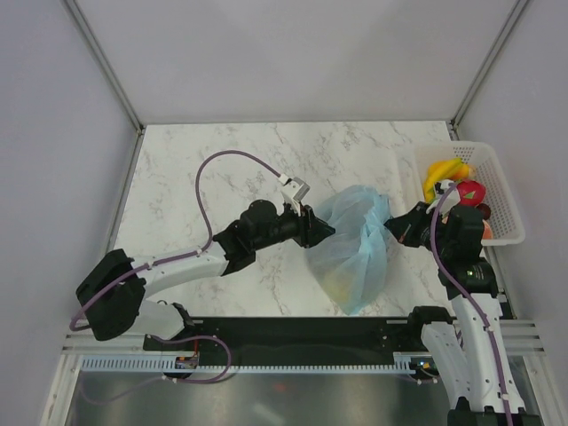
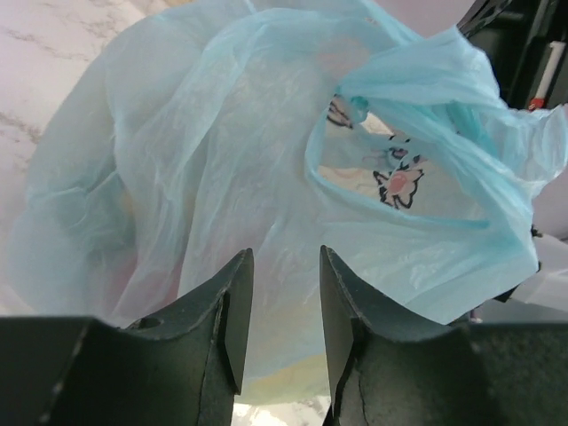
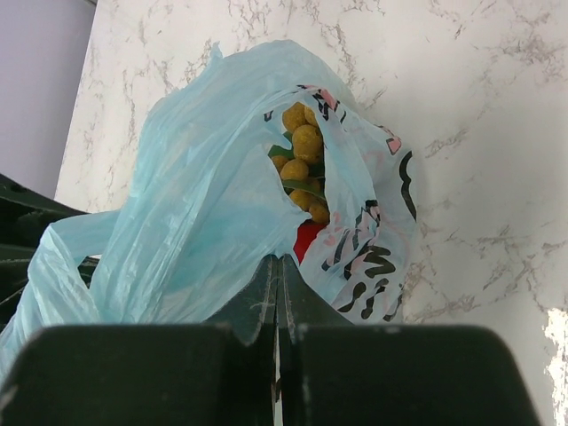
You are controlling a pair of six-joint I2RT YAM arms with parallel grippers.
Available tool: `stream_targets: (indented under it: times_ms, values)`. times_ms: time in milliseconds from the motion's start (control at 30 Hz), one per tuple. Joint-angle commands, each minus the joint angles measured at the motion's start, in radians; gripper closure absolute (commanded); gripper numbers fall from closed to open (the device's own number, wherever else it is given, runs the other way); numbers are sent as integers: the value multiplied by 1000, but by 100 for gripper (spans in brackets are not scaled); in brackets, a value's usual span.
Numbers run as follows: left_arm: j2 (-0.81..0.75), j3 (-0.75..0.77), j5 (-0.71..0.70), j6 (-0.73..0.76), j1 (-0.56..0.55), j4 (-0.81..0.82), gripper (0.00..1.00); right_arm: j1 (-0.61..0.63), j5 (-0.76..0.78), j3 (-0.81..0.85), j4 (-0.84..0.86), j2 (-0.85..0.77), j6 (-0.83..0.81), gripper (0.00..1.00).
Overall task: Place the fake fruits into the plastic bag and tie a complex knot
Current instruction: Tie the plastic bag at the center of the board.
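**Right arm pinching bag, left jaws spread**

Left gripper [image 2: 284, 257]: jaws stand apart. Pale blue film of the plastic bag [image 2: 222, 133] shows through the gap and just beyond the tips. Can't tell whether either finger touches it.

Right gripper [image 3: 278, 259]: fingers pressed together, bag film bunched at the tips. In the top view the bag's right edge narrows into that pinch.

The bag lies on the marble table [image 1: 231, 142], near the middle and between the two grippers. Its mouth gapes toward the right wrist camera. Inside are a tan cluster [image 3: 302, 146] with green bits and a red piece [image 3: 308, 240] below it. The printed white panel faces up on the right side.

Far right is the white basket [image 1: 510, 209], at the table edge and apart from the bag. Yellow bananas [image 1: 444, 171] and a pink-red dragon fruit [image 1: 472, 191] are inside.
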Motion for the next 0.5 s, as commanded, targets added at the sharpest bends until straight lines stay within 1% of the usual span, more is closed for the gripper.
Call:
stream_targets:
  times_ms: [0,100,167,233,267,367,467]
  values:
    - [48,22,62,-114,-5,304,56,3,-41,-10,74,-2,-46,100]
    - [70,-7,82,-160,-9,422,53,1,-48,-25,104,-8,-37,100]
    - [76,-21,92,-176,-9,472,50,1,-52,-36,118,-20,-28,100]
    - [94,-4,113,-180,-11,466,48,1,-51,-43,128,-29,-18,100]
    - [102,6,143,-186,-11,454,48,3,-48,-43,131,-31,-17,100]
    - [142,34,174,-221,-15,471,48,1,-49,-39,132,-26,-15,100]
    - [166,39,174,-252,-17,468,48,1,-52,-36,134,-23,-11,100]
